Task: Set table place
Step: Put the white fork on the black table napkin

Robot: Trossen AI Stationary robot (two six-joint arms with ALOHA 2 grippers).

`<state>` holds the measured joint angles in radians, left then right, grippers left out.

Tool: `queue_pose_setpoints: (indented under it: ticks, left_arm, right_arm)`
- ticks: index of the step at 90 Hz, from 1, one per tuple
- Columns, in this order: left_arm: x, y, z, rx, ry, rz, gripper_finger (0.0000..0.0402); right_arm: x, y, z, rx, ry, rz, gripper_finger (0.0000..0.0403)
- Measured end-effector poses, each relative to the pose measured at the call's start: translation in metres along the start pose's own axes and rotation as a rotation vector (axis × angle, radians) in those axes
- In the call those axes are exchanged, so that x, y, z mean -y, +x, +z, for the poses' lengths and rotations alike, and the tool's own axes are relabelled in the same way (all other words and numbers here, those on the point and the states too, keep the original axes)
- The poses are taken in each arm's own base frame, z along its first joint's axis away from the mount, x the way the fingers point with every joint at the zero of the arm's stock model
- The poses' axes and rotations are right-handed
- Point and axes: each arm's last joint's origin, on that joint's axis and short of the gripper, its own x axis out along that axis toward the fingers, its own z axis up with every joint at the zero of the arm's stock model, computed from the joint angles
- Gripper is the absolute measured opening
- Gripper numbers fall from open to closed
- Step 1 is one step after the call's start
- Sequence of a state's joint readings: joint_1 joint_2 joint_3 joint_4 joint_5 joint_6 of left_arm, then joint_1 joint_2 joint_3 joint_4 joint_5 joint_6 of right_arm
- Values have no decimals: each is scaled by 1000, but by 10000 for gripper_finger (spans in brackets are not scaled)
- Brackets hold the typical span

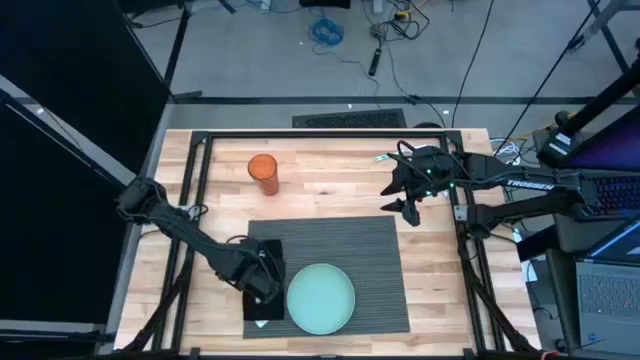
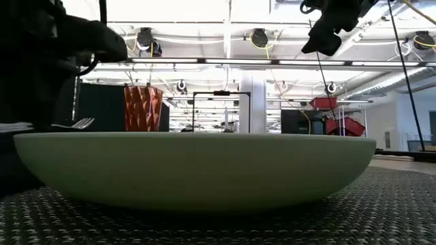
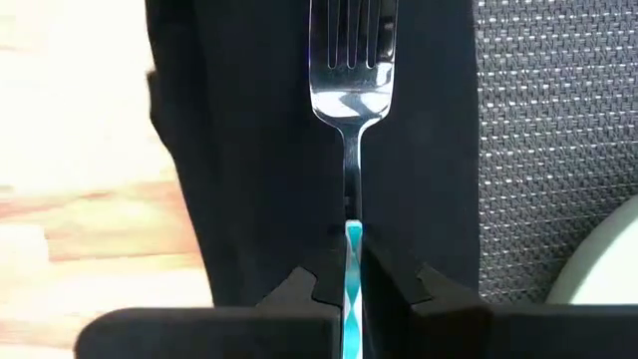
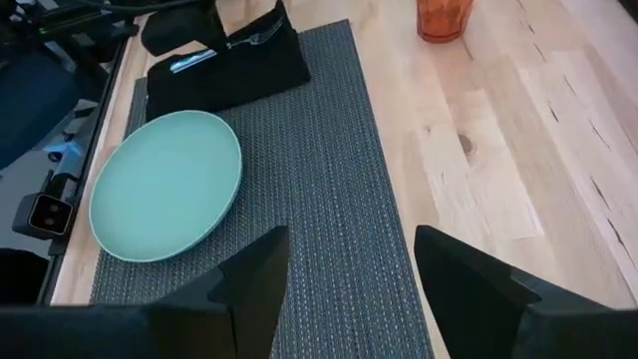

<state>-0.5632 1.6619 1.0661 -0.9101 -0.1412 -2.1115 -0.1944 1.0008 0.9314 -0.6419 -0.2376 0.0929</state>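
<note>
High view: dark grey ribbed rectangular placemat (image 1: 370,262) under teal plate (image 1: 320,297).

Placemat (image 1: 380,262): dark grey, ribbed. Plate (image 1: 321,298): pale teal. Napkin (image 4: 257,66): black. Cup (image 1: 264,174): orange, faceted. Fork (image 3: 352,60): silver, teal-striped handle. Table (image 1: 330,180): light wood planks.
</note>
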Motion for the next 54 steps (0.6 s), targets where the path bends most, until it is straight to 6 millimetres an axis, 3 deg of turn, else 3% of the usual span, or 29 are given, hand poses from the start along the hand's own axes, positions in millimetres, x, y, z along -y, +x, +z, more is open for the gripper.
queue_pose_setpoints:
  ticks: [31, 54]
  left_arm:
    - [-2, 20, -3, -22, -19, 16, 0]
    - [-3, 21, -2, -5, 1, 26, 15]
  right_arm:
    - [0, 0, 0, 2, -5, 0, 203]
    - [0, 0, 0, 2, -9, 0, 203]
